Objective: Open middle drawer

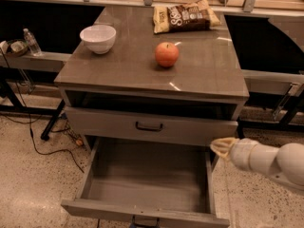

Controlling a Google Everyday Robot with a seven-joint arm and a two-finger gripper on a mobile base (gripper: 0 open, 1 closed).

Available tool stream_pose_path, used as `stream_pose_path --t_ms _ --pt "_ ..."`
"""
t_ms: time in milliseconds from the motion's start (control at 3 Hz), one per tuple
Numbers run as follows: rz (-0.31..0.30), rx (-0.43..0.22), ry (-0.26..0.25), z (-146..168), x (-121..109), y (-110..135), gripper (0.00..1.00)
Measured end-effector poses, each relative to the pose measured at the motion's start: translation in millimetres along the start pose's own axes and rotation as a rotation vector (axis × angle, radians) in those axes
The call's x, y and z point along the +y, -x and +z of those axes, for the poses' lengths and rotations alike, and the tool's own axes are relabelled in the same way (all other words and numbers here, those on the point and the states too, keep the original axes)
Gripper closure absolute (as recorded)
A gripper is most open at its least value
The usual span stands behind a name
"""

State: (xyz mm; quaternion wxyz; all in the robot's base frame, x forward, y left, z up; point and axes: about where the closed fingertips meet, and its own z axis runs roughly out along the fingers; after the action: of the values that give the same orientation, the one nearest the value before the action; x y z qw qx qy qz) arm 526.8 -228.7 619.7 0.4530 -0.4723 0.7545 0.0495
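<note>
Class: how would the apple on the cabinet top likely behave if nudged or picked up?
The apple looks round and sits on a smooth, glossy cabinet top, so a nudge would probably roll it. It seems firm, so likely stiff when grasped. The gripper is away from it, low beside the open bottom drawer.
</note>
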Motion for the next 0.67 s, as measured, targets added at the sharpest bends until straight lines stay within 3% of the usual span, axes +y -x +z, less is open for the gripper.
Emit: stream_pose_path --t_ms 333,667 --pt "-0.017 0.031 -0.117 -46.2 -55.0 -6.9 1.0" --pt "-0.088 0.177 -0.226 -82.1 -92.0 -20.7 1.0"
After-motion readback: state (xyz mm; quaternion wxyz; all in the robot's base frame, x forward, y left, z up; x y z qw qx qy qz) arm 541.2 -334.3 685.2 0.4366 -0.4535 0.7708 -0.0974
